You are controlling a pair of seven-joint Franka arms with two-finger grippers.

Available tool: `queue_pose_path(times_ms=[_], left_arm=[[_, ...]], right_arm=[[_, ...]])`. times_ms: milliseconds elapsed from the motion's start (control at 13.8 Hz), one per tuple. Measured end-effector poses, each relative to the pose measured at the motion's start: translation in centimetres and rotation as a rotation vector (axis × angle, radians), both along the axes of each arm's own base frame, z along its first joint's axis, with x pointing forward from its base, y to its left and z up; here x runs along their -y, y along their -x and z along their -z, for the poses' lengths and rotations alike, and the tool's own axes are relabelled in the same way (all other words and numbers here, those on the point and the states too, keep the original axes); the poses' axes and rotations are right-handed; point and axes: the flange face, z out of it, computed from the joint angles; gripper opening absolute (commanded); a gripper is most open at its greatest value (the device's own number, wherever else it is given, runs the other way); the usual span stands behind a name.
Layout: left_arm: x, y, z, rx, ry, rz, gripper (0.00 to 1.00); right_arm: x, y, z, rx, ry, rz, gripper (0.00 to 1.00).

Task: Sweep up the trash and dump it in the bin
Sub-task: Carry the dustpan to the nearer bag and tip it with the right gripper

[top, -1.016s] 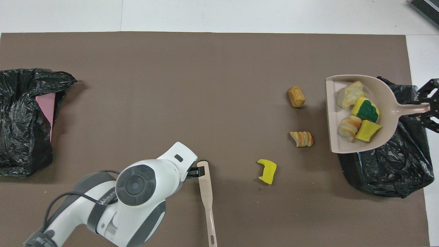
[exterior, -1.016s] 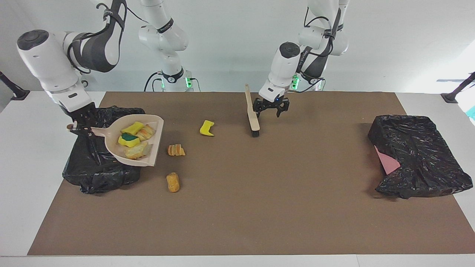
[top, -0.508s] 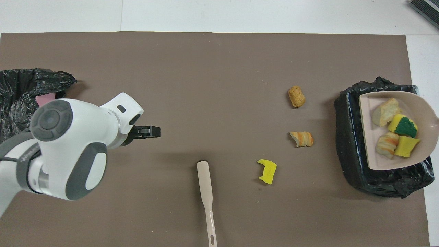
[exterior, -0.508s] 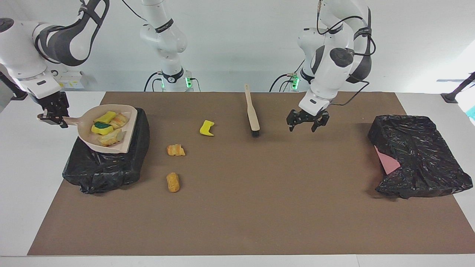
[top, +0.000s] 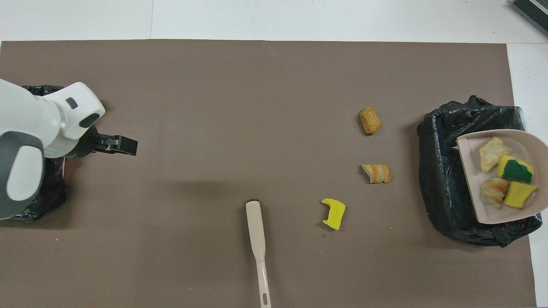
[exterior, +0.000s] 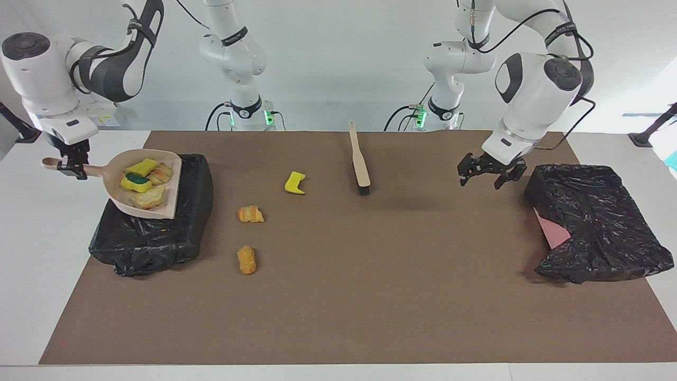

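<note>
So the right gripper (exterior: pixel 67 166) sat at the upper left of the facing view, pinched tight on the handle of the dustpan (exterior: pixel 172 196). From there the pan ran down and to the right in that frame, handle end high and the open lip low. So its long axis pointed from the gripper straight over the black-bagged bin (exterior: pixel 153 233).

Four scraps rode in the pan: two yellow sponge chunks, one with a green patch, and two bread-like lumps. The bin was directly underneath. In the overhead view the dustpan (top: pixel 471 179) covered the right-hand part of the bin's opening (top: pixel 441 171) at the frame's right edge, lip toward frame centre. I'd guess the dump only needed the handle lifted so the load slid off the lip. Whether the lip was touching the bag I honestly couldn't tell from either angle.

Three scraps lay on the brown mat (exterior: pixel 338 296) just right of the bin in the facing view:
- a yellow sponge chunk (exterior: pixel 295 182)
- a striped bread lump (exterior: pixel 250 214)
- a tan roll (exterior: pixel 246 259)

The brush (exterior: pixel 359 159) lay upper centre, handle toward the robots and bristles away.

The left gripper (exterior: pixel 489 172) hung with fingers spread at the upper right, over the mat beside a second black bag (exterior: pixel 597 222). It was well apart from the brush and the scraps.
</note>
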Motion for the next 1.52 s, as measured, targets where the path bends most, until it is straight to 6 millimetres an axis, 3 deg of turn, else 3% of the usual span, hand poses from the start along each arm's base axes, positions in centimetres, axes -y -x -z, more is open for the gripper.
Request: queue_pose_path(times_ms=[145,726,1016,1524], left_arm=[[-1.5,-0.2,-2.7,-0.006,-0.022,0.009,1.0],[-3.8,1.1,-11.5,-0.041,-0.031,-0.019,1.0],[-5.4,1.0,-11.7,-0.038,-0.031,-0.044,1.0],[-5.4,1.0,-11.4,-0.047,-0.032,-0.043,1.0]], right_arm=[[-0.7,0.2,0.2,-0.015,0.051,-0.006,0.0],[-4.0,-0.2,-0.1,-0.015,0.259,0.006,0.0],[-5.8,-0.4,-1.8,0.0,0.328,-0.036,0.0],[-9.8,0.2,-3.7,-0.002,0.471,0.022,0.0]])
